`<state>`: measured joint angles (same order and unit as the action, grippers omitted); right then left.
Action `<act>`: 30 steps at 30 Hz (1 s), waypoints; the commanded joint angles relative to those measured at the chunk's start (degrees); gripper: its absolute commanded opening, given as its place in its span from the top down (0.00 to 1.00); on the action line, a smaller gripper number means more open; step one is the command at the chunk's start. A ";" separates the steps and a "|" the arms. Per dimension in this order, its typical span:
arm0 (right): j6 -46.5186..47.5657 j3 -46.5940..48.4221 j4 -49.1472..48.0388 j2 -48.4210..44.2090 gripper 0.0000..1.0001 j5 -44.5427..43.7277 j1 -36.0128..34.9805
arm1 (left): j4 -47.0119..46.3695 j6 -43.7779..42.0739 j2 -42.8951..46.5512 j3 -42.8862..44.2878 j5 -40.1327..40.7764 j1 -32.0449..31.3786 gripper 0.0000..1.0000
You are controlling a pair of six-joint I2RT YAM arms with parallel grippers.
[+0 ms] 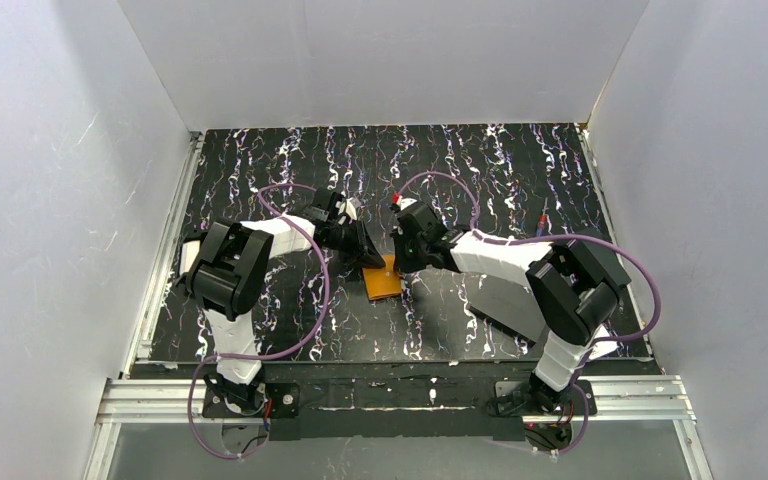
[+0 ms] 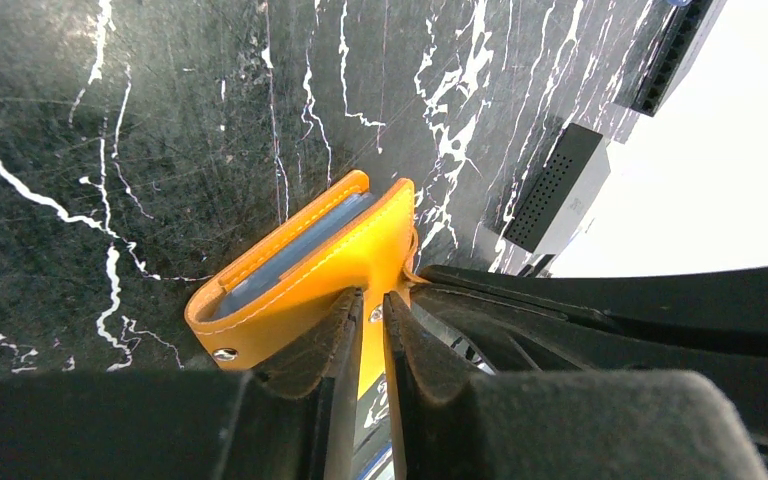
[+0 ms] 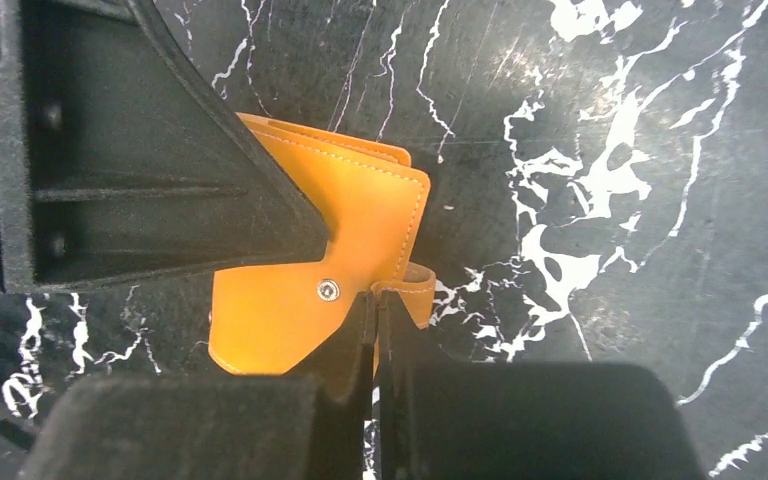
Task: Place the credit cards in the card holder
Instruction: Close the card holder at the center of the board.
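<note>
The orange card holder (image 1: 384, 283) lies on the black marbled mat between my two grippers. In the left wrist view the card holder (image 2: 290, 275) stands partly open, with pale grey-blue sleeves (image 2: 295, 245) showing inside. My left gripper (image 2: 372, 308) is shut on its orange cover, and it also shows in the top view (image 1: 368, 262). My right gripper (image 3: 375, 308) is shut on the snap tab (image 3: 415, 285) next to the metal snap (image 3: 328, 290), and it also shows in the top view (image 1: 403, 268). No credit card shows clearly in any view.
White walls enclose the mat (image 1: 290, 160) on the left, back and right. An aluminium rail (image 1: 400, 395) runs along the near edge. A small red-tipped thing (image 1: 543, 215) lies at the right of the mat. The left finger (image 3: 160, 170) fills the right wrist view's left side.
</note>
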<state>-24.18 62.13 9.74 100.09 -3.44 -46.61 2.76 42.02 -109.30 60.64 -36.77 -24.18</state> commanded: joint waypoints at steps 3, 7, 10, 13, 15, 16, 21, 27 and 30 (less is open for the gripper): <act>-7.40 -4.34 -11.84 -1.31 0.99 13.26 1.05 | 2.18 -1.34 -2.50 -2.83 3.38 -0.37 0.86; -11.38 -6.83 -17.35 -1.71 0.99 17.23 2.68 | 2.16 -1.40 -2.52 -2.92 3.40 -0.37 0.86; -13.56 -8.49 -20.51 -2.94 0.99 17.75 3.89 | 2.15 -1.39 -2.45 -2.97 3.22 -0.39 0.87; -13.50 -8.40 -18.84 -3.15 0.99 17.00 4.52 | 2.34 -1.15 -0.99 -2.94 2.47 -0.27 0.86; -13.00 -8.78 -18.26 -2.90 0.99 16.93 5.04 | 3.01 -1.15 1.30 -2.57 1.61 0.09 0.84; -12.85 -8.92 -17.92 -2.81 0.99 17.02 5.34 | 3.42 -1.29 2.60 -2.35 1.29 0.49 0.82; -11.57 -8.63 -16.25 -2.96 0.99 16.88 5.83 | 7.67 -3.62 9.37 -2.05 0.04 2.80 0.73; -11.34 -7.92 -15.45 -2.67 0.99 17.35 6.00 | 6.05 -3.78 10.35 -6.12 -1.19 3.10 0.68; -12.24 -7.96 -16.32 -2.28 0.99 18.68 6.01 | 2.66 -2.32 8.40 -8.19 -2.60 3.13 0.79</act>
<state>-35.94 53.65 -5.56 99.13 13.15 -40.86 6.90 39.31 -100.77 55.55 -37.08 -20.88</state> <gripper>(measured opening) 0.032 0.264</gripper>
